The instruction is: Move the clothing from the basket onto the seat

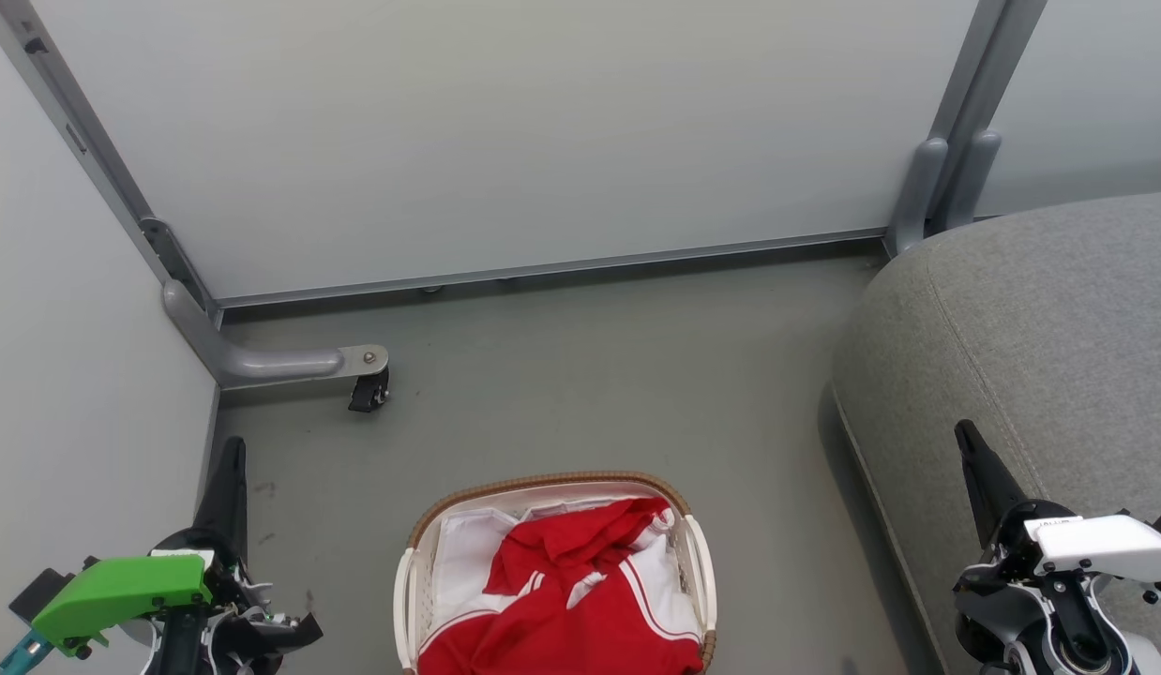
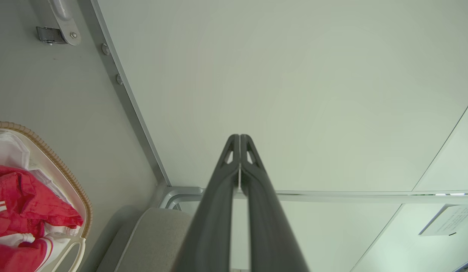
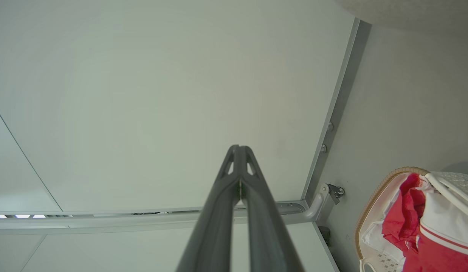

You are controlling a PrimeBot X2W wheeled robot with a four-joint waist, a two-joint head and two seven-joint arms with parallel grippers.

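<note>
Nothing has been lifted yet, by the look of it. The soft red sports clothing with white stripes point(image 1: 580, 586) lies heaped in the small oval white plastic basket with the brown woven rim point(image 1: 543, 481). The basket stands on the grey-green floor point(image 1: 590, 375) in front of the robot, between its two arms. The red heap covers most of the basket's inside, and a plain white fabric liner point(image 1: 460, 553) shows at the left and back, partly tucked under the clothing. I cannot tell from here whether it is one garment or two. The large grey woven-fabric seat cushion point(image 1: 1040, 309) sits to the basket's right, near it with a strip of floor between, and the part I can see is bare.

The left jaws are closed on nothing, their long dark fingers point(image 2: 219, 211) pressed together, low beside the pale wall panel point(image 1: 83, 375). The right jaws are likewise closed and empty, above the seat's near edge.

I'd judge the first reach is the step in hand. One arm needs to part its jaws, swing in over the basket and come down on a raised red fold without pinching the liner.
</note>
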